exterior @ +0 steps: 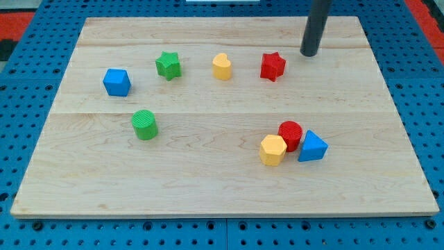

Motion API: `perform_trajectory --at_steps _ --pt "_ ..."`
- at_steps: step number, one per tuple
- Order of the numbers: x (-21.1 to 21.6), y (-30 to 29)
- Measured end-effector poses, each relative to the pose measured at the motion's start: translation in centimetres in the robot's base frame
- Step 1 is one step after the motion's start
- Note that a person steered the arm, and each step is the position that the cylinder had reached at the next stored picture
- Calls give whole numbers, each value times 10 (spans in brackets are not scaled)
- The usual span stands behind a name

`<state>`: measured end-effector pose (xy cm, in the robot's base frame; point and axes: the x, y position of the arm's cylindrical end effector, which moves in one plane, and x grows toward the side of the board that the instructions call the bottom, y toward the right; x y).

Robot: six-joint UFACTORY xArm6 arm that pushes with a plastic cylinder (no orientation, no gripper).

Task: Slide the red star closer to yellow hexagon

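Note:
The red star [272, 67] lies on the wooden board in the upper middle-right. The yellow hexagon [272, 150] sits well below it, near the view's bottom right, touching a red cylinder [291, 134]. My tip [309, 53] rests on the board just to the upper right of the red star, a small gap away, not touching it. The dark rod rises from the tip out of the view's top.
A yellow heart-like block [221, 67] lies left of the red star. A green star [168, 65] and a blue cube [116, 82] lie further left. A green cylinder [145, 124] sits lower left. A blue triangular block [312, 146] touches the red cylinder's right.

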<state>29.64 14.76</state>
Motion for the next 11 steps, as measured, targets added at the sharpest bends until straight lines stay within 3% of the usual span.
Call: perform_trajectory --at_steps 4,6,9,10,11 --pt "70 -126" --pt "84 -127" --pt "164 -113" --pt "171 -108" --pt "145 -108"
